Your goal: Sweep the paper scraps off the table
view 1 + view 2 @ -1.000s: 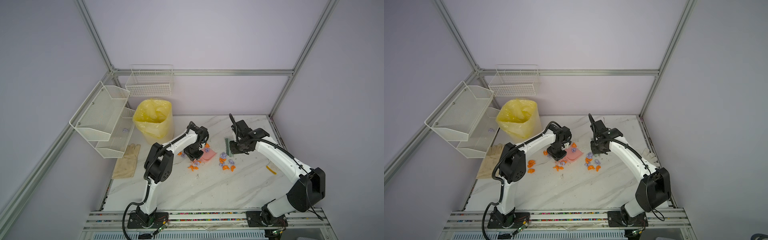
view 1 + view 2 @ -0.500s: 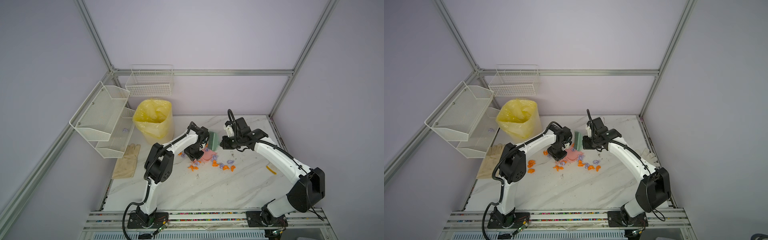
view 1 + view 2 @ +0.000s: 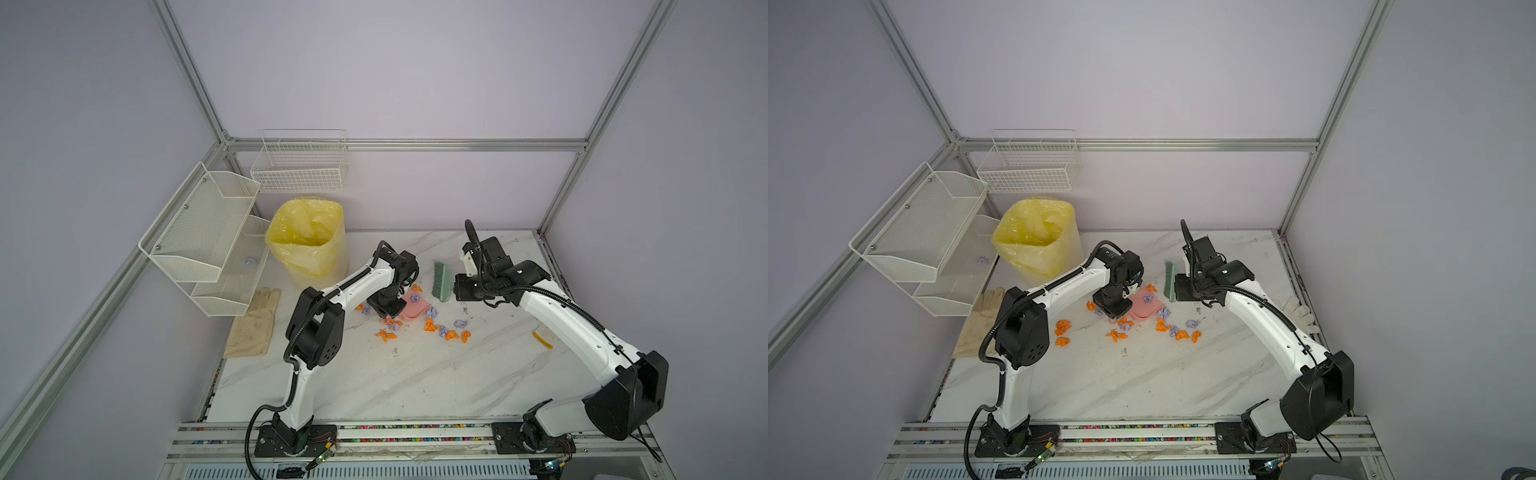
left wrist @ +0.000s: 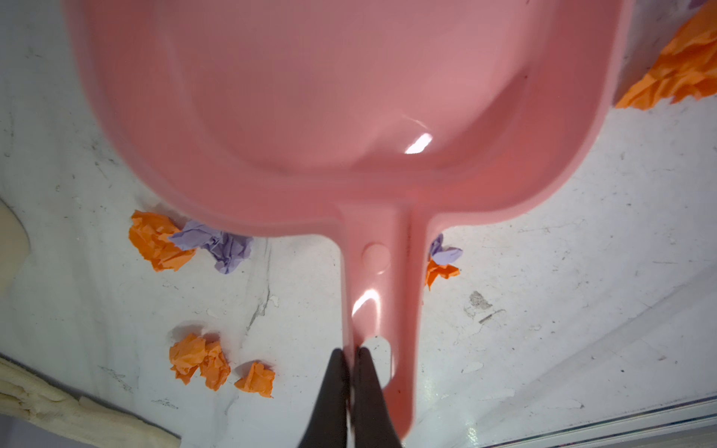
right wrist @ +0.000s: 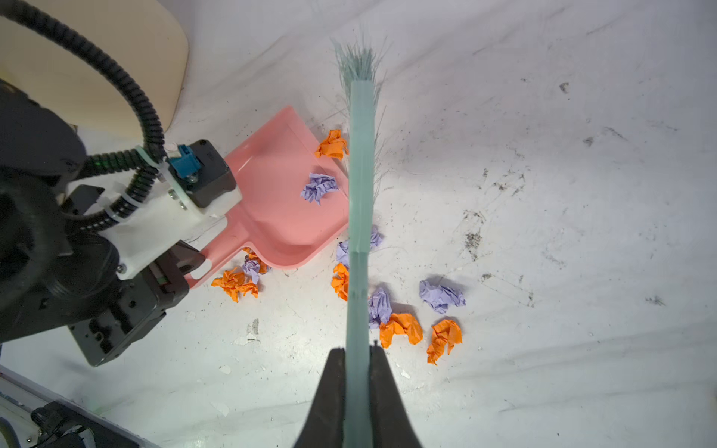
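The left tool (image 4: 351,353) is pinched tight on the edge of the handle of the pink dustpan (image 4: 310,97), close to the handle's end. The pan lies low at the table (image 3: 415,382) with its long axis on a diagonal: handle toward the robot's bases, open mouth toward the back wall and the right arm. The right tool (image 5: 357,358) is clamped on the handle of the green brush (image 5: 361,174). The brush is held just beside the pan's mouth, its length running across that mouth and its bristled end pointing toward the back wall. Whether the bristles touch the table I cannot tell.

Of the paper scraps (image 5: 441,296), one lilac wad lies inside the pan and an orange one sits at the lip of its mouth. The rest are on the table. A few orange and lilac wads sit right by the pan's handle. A loose row lies off the pan's near corner, partly under the brush. A few more orange ones lie beyond the handle, behind the left arm.
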You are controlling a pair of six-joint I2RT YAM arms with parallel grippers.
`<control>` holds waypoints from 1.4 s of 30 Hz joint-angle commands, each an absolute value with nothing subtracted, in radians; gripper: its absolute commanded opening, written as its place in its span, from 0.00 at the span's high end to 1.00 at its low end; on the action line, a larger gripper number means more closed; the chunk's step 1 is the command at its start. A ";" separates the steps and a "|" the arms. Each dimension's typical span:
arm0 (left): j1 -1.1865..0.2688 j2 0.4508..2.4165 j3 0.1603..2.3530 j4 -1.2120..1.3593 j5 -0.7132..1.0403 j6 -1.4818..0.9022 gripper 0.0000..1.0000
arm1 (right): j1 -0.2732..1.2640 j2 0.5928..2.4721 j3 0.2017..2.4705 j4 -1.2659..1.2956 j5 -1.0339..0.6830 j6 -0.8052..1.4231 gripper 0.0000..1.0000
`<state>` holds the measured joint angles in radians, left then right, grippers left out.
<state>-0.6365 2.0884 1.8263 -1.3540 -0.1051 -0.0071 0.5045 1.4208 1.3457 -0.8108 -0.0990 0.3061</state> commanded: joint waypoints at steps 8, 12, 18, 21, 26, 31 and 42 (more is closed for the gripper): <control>-0.601 2.010 1.758 -1.327 -0.117 0.014 1.00 | 0.509 1.379 1.230 -0.890 -0.067 0.281 1.00; -0.601 2.017 1.747 -1.319 -0.113 0.011 1.00 | 0.512 1.379 1.206 -0.865 -0.097 0.284 1.00; -0.600 2.025 1.745 -1.316 -0.113 0.011 1.00 | 0.554 1.399 1.196 -0.763 -0.135 0.343 1.00; -0.600 2.022 1.745 -1.316 -0.114 0.013 1.00 | 0.554 1.420 1.218 -0.693 -0.176 0.367 1.00; -0.600 2.026 1.744 -1.315 -0.104 0.008 1.00 | 0.553 1.472 1.270 -0.593 -0.207 0.416 1.00; -0.599 2.033 1.745 -1.319 -0.155 -0.004 1.00 | 0.554 1.490 1.321 -0.589 -0.169 0.416 1.00; -0.545 1.971 1.754 -1.345 -0.187 0.003 1.00 | 0.554 1.420 1.291 -0.672 -0.096 0.414 1.00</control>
<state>-0.5613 2.0472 1.7714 -1.3212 -0.1635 -0.0067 0.5526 1.4643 1.3014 -0.6357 -0.1364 0.4076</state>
